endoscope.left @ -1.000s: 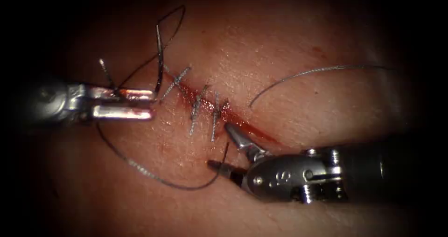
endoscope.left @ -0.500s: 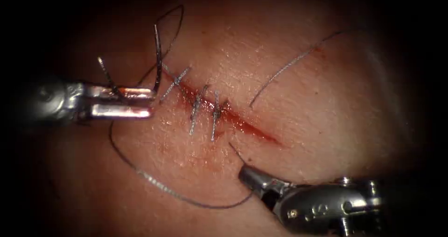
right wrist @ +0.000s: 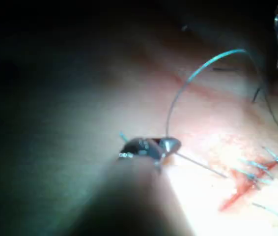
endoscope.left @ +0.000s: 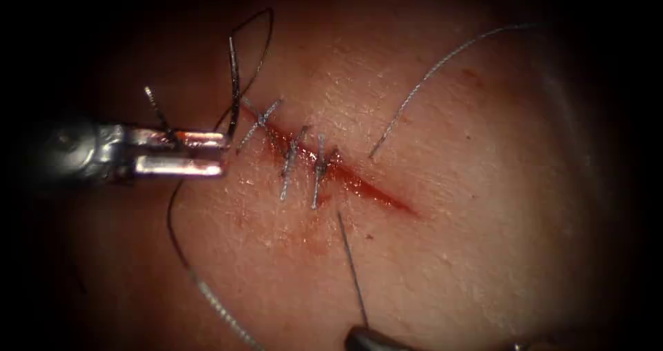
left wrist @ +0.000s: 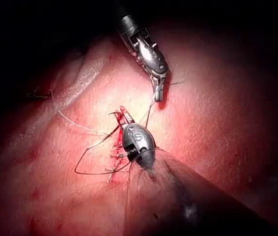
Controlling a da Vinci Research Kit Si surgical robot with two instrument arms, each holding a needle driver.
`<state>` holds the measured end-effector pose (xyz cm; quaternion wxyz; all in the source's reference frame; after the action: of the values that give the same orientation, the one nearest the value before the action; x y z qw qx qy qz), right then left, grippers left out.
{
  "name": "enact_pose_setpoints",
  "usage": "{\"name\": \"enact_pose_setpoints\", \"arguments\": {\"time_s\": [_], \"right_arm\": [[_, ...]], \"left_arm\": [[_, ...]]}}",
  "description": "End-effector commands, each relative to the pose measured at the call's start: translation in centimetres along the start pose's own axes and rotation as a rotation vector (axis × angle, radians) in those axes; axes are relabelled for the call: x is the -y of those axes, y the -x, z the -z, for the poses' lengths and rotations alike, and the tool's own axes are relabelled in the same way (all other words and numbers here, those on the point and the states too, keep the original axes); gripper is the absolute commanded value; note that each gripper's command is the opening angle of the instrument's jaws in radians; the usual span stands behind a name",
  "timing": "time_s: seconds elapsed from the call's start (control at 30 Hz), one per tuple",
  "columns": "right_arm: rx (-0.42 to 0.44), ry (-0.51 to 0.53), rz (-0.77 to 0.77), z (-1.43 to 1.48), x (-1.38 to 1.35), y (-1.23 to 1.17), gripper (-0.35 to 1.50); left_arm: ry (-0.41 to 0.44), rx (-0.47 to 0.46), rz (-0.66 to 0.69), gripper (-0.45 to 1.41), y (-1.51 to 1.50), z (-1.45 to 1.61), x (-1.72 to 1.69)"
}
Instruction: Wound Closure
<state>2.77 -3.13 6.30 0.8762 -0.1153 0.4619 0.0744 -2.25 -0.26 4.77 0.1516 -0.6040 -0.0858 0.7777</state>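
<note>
Dark thread (endoscope.left: 352, 264) is being drawn taut from the cut (endoscope.left: 359, 185) by the right tool (endoscope.left: 362, 336), jaws clamped on it, while beside the left tool (endoscope.left: 181, 154), jaws holding the needle, slack is being left for tightening.

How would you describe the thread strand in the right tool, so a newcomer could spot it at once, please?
Find the red cut in the tissue, crossed by stitches. Below its middle, one thread strand leaves the tissue and runs down to the right tool, whose jaws are shut on it. Unlike the curved loops nearby, it is straight and taut.
</note>
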Motion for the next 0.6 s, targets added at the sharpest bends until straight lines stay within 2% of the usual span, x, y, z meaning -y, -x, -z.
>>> {"name": "enact_pose_setpoints", "arguments": {"time_s": [0.03,0.3,0.6], "right_arm": [[0.002,-0.014,0.0,0.02,0.13,0.0,-0.35],[-0.008,-0.042,0.012,0.28,0.29,-0.1,-0.35],[-0.017,-0.051,0.017,0.44,0.4,-0.19,-0.35]], "left_arm": [[0.002,-0.001,0.001,-0.45,0.05,-0.06,-0.02],[0.003,-0.001,0.006,-0.45,0.06,-0.05,-0.01],[0.003,-0.001,0.006,-0.45,0.06,-0.05,-0.01]]}}
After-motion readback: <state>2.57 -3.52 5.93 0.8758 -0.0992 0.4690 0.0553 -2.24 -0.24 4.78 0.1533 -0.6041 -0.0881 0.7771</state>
